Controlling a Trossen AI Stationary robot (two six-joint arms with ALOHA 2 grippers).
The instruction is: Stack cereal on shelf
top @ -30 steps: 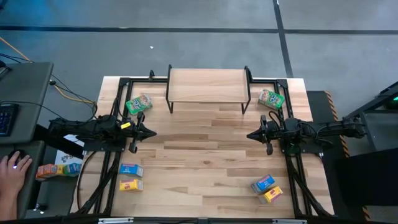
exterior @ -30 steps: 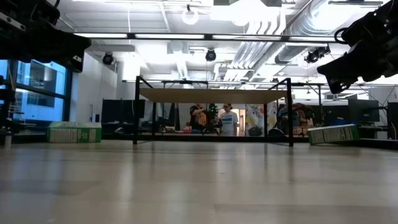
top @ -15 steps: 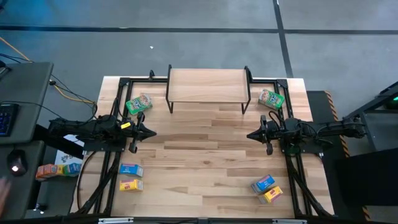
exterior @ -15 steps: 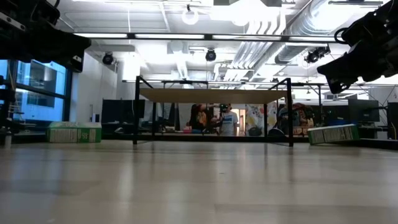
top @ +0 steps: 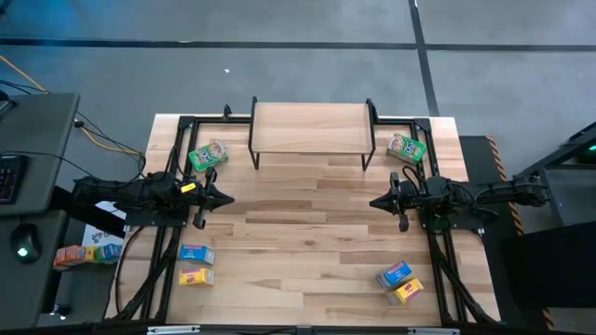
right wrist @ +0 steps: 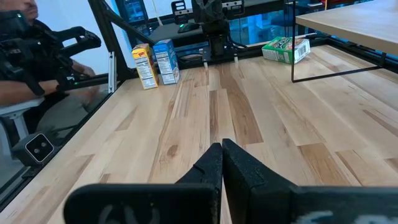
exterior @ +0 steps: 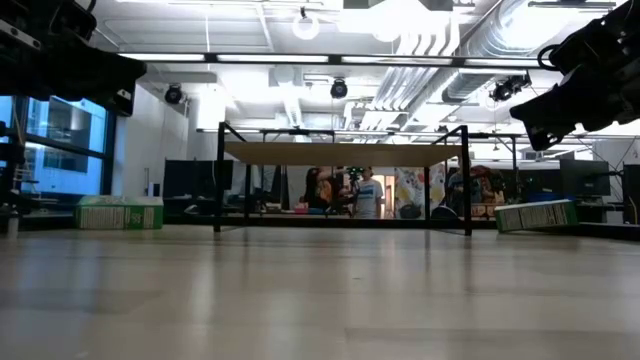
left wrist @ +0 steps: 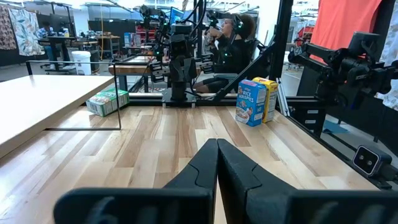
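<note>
The shelf, a light wood top on thin black legs, stands at the table's far edge. One green cereal box lies left of it and another right of it. A blue box and a yellow box stand near the front left. A second blue box and a second yellow box stand near the front right. My left gripper hovers shut at mid-left, pointing level toward the table's middle. My right gripper faces it from mid-right, also shut. Both hold nothing.
Black frame rails run along both table sides under the arms. A desk with a mouse and spare boxes sits left of the table. People show in the room beyond the shelf. Bare wood lies between the grippers.
Both arms have kept still and the boxes have not moved. A person's hand that rested by the mouse on the desk left of the table has drawn away out of the high view.
</note>
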